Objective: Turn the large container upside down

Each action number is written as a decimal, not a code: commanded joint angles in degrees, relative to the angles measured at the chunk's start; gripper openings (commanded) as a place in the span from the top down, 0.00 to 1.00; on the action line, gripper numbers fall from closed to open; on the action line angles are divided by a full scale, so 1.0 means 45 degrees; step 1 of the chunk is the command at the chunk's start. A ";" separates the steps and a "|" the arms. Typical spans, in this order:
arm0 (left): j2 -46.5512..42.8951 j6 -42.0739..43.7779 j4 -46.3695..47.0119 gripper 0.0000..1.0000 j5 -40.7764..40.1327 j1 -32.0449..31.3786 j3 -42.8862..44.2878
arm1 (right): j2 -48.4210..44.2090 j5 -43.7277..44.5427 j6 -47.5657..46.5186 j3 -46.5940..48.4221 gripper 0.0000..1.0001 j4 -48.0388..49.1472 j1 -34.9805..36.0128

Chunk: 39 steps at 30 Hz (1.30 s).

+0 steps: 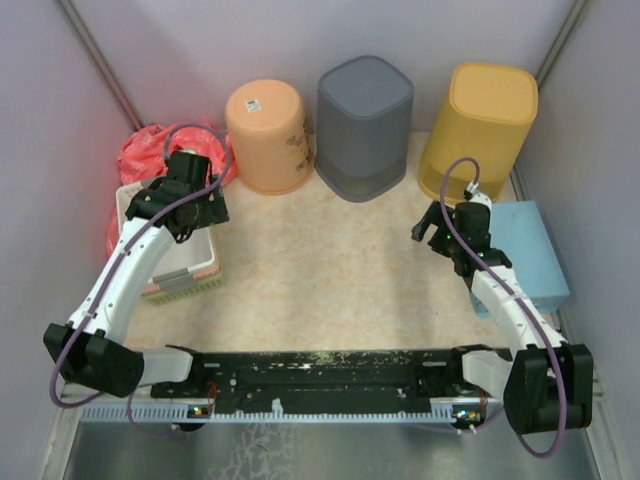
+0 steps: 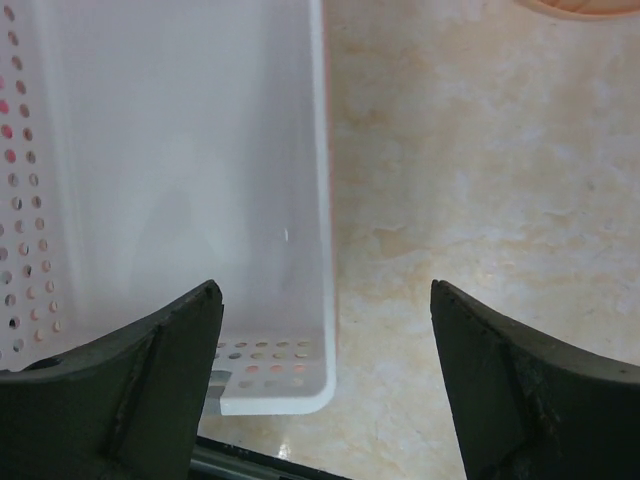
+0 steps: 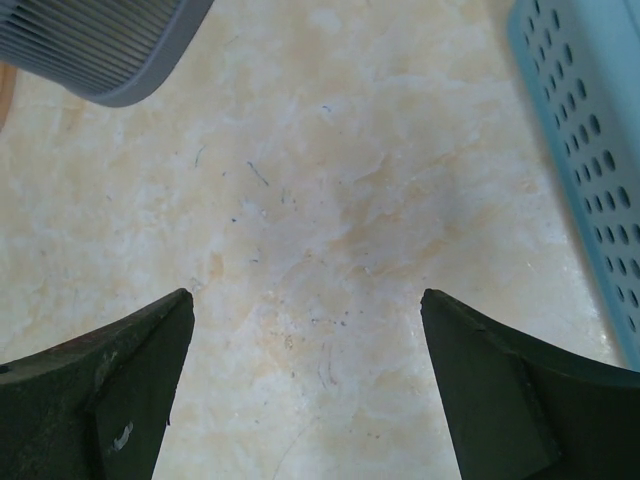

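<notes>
Jaws spread wide on both grippers, nothing held.
Top view: left gripper (image 1: 186, 216) over white basket (image 1: 190, 272); right gripper (image 1: 436, 236) near blue basket (image 1: 532, 252); large yellow container (image 1: 486, 120) back right, beside grey bin (image 1: 364, 125). Left wrist: basket's rim runs between the fingers. Right wrist: bare tabletop (image 3: 310, 220) between the fingers.
</notes>
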 commanded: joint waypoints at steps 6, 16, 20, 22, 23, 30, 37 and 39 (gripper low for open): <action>0.0534 -0.0250 0.2734 0.39 0.0690 0.1333 -0.2497 | -0.0472 -0.0807 -0.0030 -0.0144 0.05 0.0542 0.0097; 0.0887 0.0083 0.2977 0.88 0.0820 0.1585 -0.2302 | -0.0642 -0.0679 -0.0027 -0.0157 0.05 0.0426 0.0096; 0.0488 0.0532 0.2233 1.00 0.0618 0.1608 -0.1352 | -0.0639 -0.0662 -0.0026 -0.0133 0.05 0.0384 0.0101; 0.0182 0.1073 0.1514 1.00 0.0534 0.1608 -0.0539 | -0.0653 -0.0660 -0.0026 -0.0135 0.05 0.0383 0.0101; 0.0018 0.1399 0.1211 1.00 0.0518 0.1599 0.0036 | -0.0642 -0.0660 -0.0008 -0.0137 0.05 0.0404 0.0101; -0.0911 0.2604 0.0364 1.00 0.1441 0.1545 0.2904 | -0.0492 -0.0924 0.0196 -0.0112 0.05 0.0610 0.0099; -0.1036 0.1185 0.1350 1.00 0.7202 0.1045 0.3822 | -0.0967 -0.0240 0.0053 0.0445 0.05 -0.0204 0.0086; -0.1170 0.0282 0.2436 1.00 0.8595 0.0435 0.3385 | -0.1234 0.0360 -0.0150 0.0805 0.05 -0.0629 0.0082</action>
